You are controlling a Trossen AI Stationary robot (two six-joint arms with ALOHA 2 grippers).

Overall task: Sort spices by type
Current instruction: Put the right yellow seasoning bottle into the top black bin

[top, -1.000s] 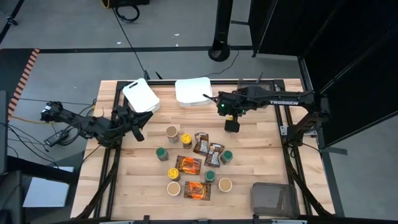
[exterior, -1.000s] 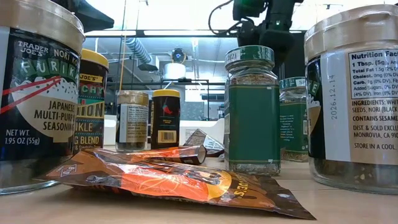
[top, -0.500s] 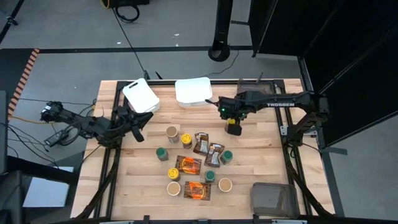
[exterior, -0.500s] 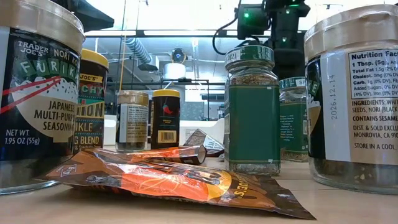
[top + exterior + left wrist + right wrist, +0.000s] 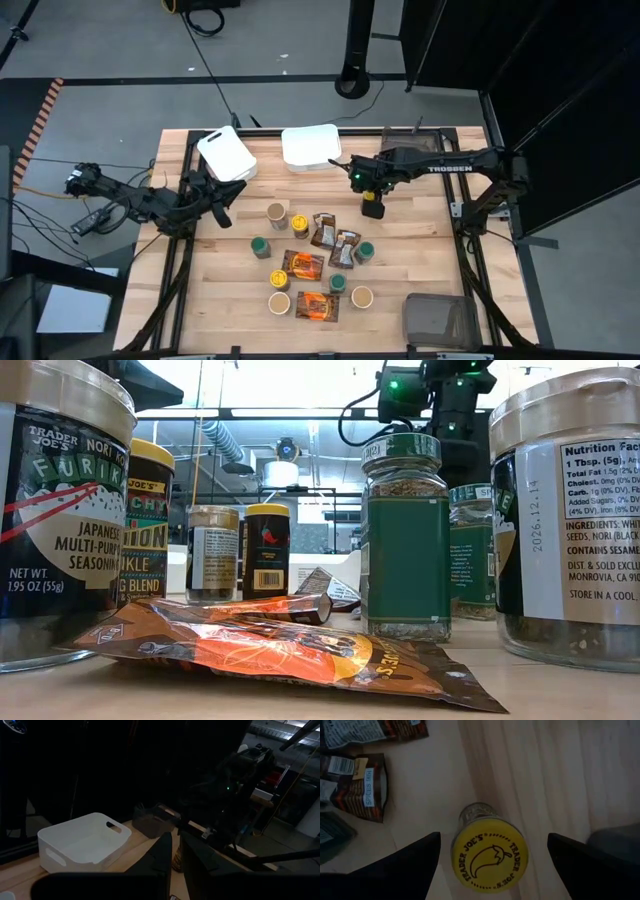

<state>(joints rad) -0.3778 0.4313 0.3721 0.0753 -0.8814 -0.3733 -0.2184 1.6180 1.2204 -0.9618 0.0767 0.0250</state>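
- jar with a yellow lid [image 5: 489, 854], upright on the wooden table [image 5: 560, 780], straight below the right gripper [image 5: 494, 836] and centred between its jaws; mostly hidden under the arm in the high view.
- right gripper spread wide, one dark finger [image 5: 400, 870] on each side of the lid, clear wood showing between pads and jar, so nothing clamped yet.
- probably the step of lowering onto this jar for a pick.
- risk: closing too high, on the lid rim only, and letting the smooth round body twist or slip out on the lift.
- risk: descending off centre and tipping the jar with one finger toward the foil packets [image 5: 362, 785] lying near, beyond one fingertip.
- risk: squeezing on the curved wall with flat pads, making the jar roll sideways in the grip.
- lid: glossy yellow plastic, round, printed with a black pepper outline; body below it clear and cylindrical, speckled contents just visible.
- packets: flat, crinkled, shiny brown and orange foil, white labels.
- table: pale planks, matte, grain running lengthwise.
- left gripper [image 5: 215, 197] waiting well away, by a white tub [image 5: 224, 153].
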